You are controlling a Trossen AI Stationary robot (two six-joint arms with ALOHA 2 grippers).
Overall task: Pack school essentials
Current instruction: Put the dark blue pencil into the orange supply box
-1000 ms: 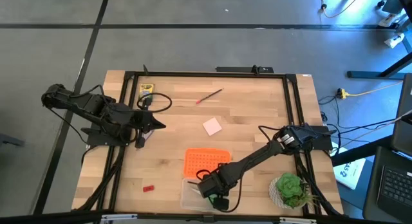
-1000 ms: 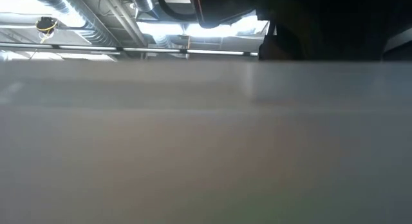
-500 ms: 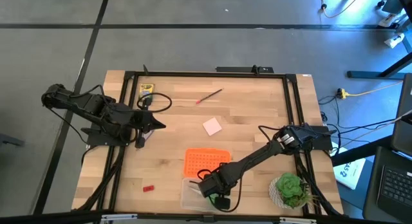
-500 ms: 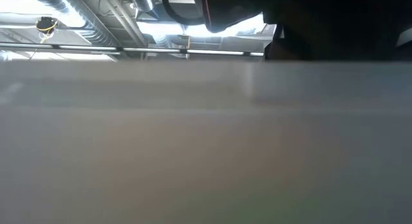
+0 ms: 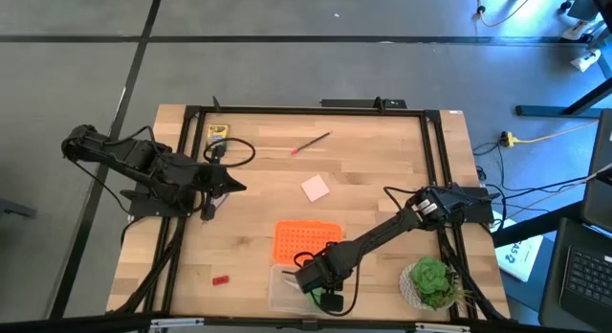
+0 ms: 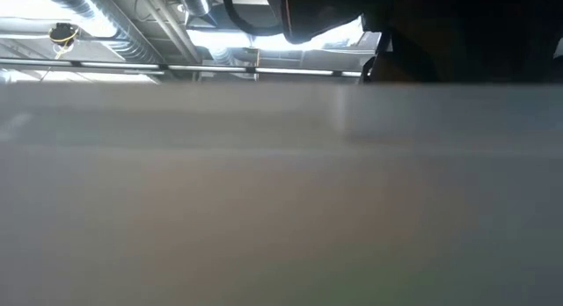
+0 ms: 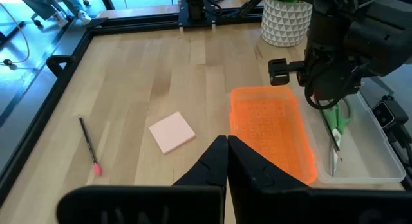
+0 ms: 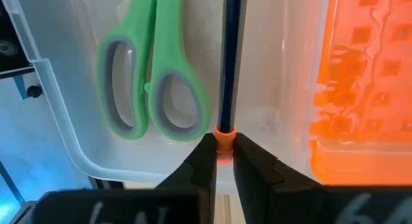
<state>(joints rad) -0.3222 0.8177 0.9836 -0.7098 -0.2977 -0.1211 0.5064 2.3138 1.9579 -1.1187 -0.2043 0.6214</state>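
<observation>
- Pencil [image 8: 230, 63], dark with an orange end, hangs over the clear box [image 8: 58, 108] at the table's [image 5: 382, 170] six o'clock edge, pinched at its orange tip by the right pincer [image 8: 222, 154]; green-handled scissors [image 8: 151, 76] already lie inside, beside it
- Orange lid [image 5: 306, 242] rests just at twelve o'clock of the box
- Left pincer [image 7: 226, 161] waits clenched and empty near nine o'clock
- Step in hand, as I judge it: placing the pencil; next calls for letting go, then lifting clear
- Still out: pink pad [image 5: 316, 188] at centre; red pencil [image 5: 312, 143] toward twelve; crayon box [image 5: 218, 133] at eleven; red block [image 5: 221, 278] at seven
</observation>
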